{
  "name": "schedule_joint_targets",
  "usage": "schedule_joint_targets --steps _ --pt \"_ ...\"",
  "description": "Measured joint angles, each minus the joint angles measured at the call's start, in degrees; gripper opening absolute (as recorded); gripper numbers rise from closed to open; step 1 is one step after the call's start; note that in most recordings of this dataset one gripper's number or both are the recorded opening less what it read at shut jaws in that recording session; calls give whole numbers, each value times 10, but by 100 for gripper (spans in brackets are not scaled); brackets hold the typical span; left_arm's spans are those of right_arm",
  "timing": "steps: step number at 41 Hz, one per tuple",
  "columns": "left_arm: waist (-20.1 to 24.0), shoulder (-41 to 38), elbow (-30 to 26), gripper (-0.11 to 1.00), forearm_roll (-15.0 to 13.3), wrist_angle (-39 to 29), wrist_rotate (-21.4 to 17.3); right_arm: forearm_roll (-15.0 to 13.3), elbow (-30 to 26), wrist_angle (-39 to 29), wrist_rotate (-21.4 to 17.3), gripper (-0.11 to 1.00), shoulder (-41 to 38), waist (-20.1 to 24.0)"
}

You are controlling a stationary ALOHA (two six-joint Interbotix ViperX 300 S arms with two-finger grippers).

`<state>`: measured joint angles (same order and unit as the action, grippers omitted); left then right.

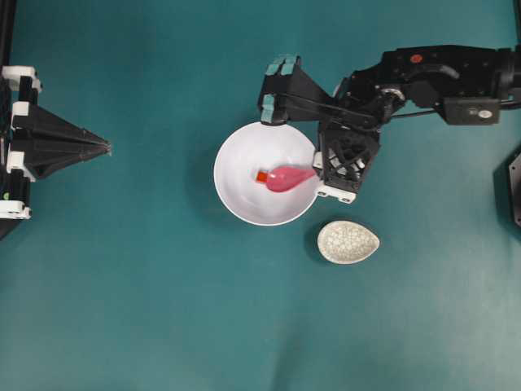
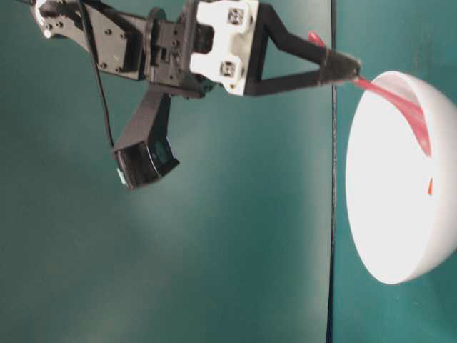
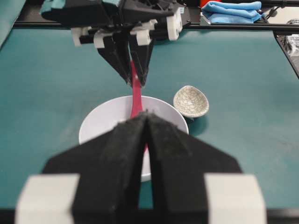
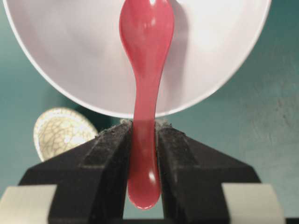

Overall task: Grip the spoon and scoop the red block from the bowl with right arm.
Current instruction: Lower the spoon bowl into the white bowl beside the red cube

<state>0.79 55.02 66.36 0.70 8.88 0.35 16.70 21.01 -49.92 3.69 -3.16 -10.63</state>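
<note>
Right gripper black fingers clamp glossy pink spoon handle, oval scoop in smooth white bowl beside tiny red block, left gripper fingers pressed together, teal desk.

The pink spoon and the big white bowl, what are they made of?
The spoon looks like glossy plastic or glazed ceramic: bright highlights run along its smooth pink surface. The bowl seems smooth white ceramic or melamine, plain and softly shiny. The look alone does not settle either.
</note>
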Motion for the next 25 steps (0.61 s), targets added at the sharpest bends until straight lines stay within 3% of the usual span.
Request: schedule_joint_targets --steps 18,25 --pt "2 0 1 0 -1 0 0 -6 -49 49 1 23 -34 3" --pt "2 0 0 0 -1 0 0 7 -50 56 0 23 -34 4"
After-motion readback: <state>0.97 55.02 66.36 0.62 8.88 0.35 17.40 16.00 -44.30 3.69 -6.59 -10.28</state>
